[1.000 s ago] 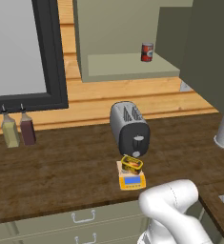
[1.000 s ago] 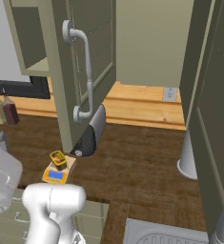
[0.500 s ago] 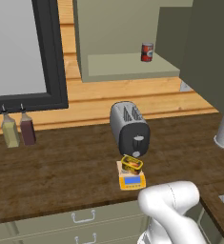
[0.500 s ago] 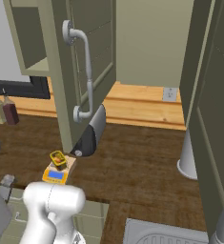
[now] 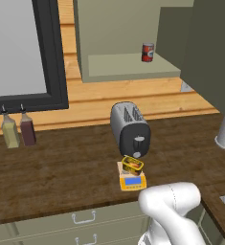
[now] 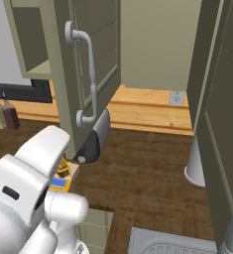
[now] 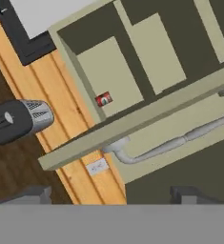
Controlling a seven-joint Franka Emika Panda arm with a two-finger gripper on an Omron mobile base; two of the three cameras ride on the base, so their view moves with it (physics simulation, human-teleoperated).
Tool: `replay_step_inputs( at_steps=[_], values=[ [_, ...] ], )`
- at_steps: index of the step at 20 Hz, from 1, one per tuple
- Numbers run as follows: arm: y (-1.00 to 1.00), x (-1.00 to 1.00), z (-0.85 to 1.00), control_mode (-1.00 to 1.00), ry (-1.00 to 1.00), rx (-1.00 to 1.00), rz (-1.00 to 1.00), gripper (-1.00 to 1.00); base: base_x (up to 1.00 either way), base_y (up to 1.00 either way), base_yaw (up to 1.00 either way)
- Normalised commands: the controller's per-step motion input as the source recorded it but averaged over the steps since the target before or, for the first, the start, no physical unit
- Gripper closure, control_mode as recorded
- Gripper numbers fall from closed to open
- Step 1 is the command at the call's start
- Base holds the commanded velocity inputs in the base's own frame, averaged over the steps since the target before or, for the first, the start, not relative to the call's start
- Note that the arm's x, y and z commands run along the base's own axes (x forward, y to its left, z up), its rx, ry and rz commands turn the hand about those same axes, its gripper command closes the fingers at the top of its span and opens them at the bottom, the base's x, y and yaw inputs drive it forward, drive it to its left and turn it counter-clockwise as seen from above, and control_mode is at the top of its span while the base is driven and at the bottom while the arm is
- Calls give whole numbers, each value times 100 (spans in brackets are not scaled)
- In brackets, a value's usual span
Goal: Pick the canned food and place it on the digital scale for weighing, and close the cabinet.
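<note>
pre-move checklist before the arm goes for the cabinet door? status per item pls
1. Canned food on the digital scale: ok, tin rests on the platform.
2. Cabinet closed: not ok, door stands open, edge toward the hand camera.
3. Door handle in the hand view: ok, it lies ahead of the fingertips.
4. Gripper empty: ok, nothing between the tips, which stand wide apart.
5. Door swing path: cannot tell; the toaster sits below the door and a red can stands on the shelf inside.
</note>
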Motion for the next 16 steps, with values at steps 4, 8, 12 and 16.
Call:
replay_step_inputs(
  at_steps=[4,8,12,16],
  values=[
    [-25,86,-21,-100,-17,29,0,-100,0,0,0],
    [-1,99,-12,-100,-32,27,0,-100,0,0,0],
    [-26,91,-17,-100,-36,33,3,-100,0,0,0],
    [20,50,-1,-100,-54,26,8,-100,0,0,0]
  ],
)
